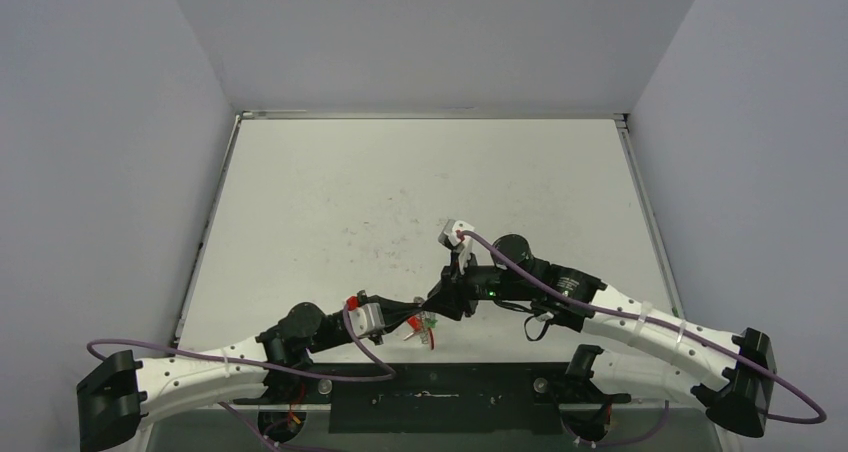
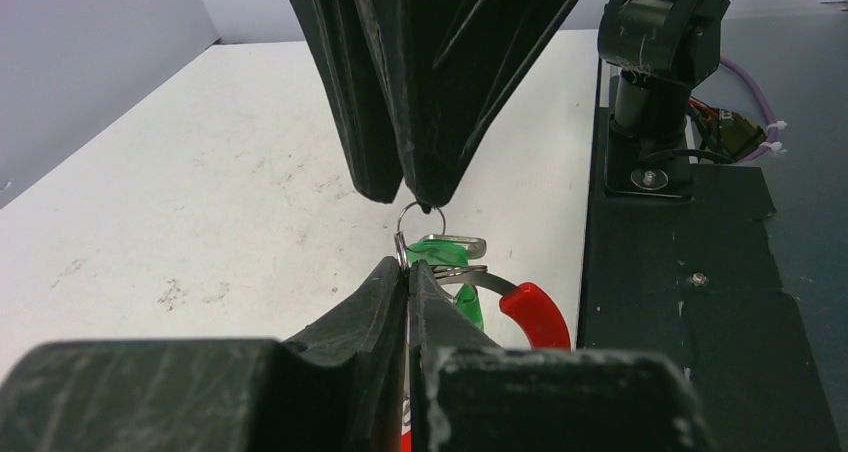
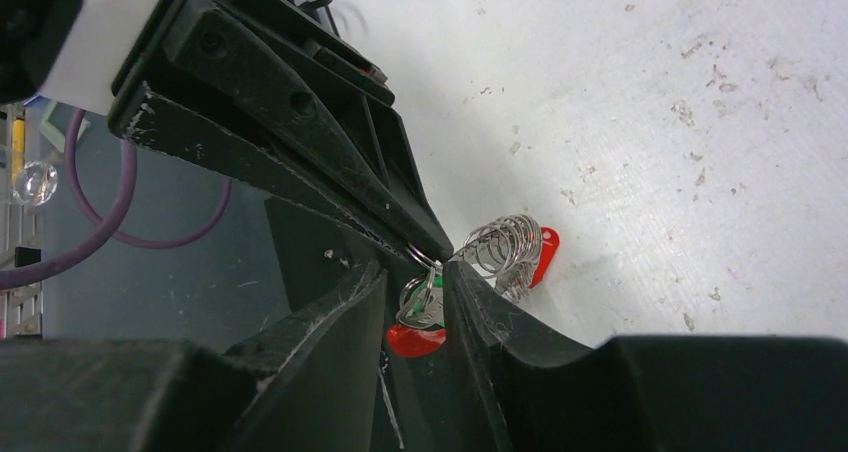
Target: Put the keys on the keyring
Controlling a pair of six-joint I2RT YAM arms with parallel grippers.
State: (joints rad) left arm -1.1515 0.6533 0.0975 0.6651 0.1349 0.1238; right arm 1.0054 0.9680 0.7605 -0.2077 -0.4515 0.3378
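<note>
Black left gripper (image 2: 408, 270): you have its jaws pinched fully together on a thin silvery wire of the keyring (image 2: 488, 279), well above the white table (image 1: 420, 192) and close to its near edge. Silvery coil (image 3: 503, 244) and glossy red sleeve (image 2: 535, 312) of that ring sit between your two arms. Green-headed keys (image 2: 442, 251): clustered against the ring wire just beside the left fingertips; you cannot tell whether they are threaded on. Black right gripper (image 3: 418, 278): your jaws stand narrow, at the ring wire, short of the green heads, tips meeting the left gripper's; whether they actually grip anything cannot be told.
</note>
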